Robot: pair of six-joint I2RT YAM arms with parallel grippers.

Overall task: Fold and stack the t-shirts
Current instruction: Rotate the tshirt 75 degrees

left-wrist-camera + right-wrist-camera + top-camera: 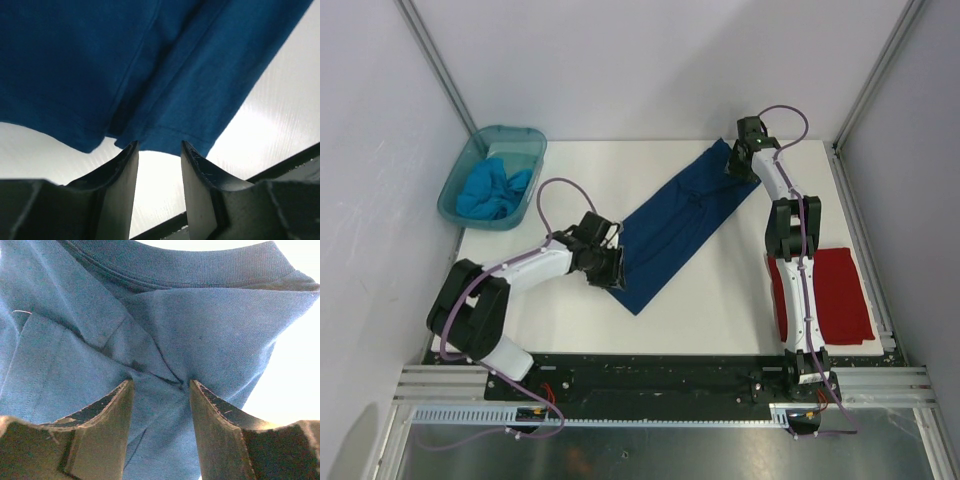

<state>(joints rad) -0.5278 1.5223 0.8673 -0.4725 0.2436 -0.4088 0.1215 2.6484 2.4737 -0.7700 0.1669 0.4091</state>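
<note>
The navy t-shirt (pixel 680 225) lies folded into a long strip, running diagonally across the table. My left gripper (pixel 616 268) sits at the strip's near-left end. In the left wrist view this gripper (pixel 159 145) is open, with bare table between its fingers and the navy hem (pixel 150 60) just past the tips. My right gripper (pixel 735 165) is at the far-right end, by the collar (pixel 190 262). Its jaws (pixel 161 382) stand open on the navy cloth (pixel 200 325), which puckers between the tips. The red t-shirt (pixel 835 290) lies folded flat at the right. The turquoise t-shirt (pixel 492 190) is crumpled in the tub.
A translucent teal tub (pixel 455 170) stands at the far-left corner of the white table (pixel 720 300). Grey walls and metal frame posts enclose the table on three sides. The right arm's forearm passes over the left edge of the red shirt.
</note>
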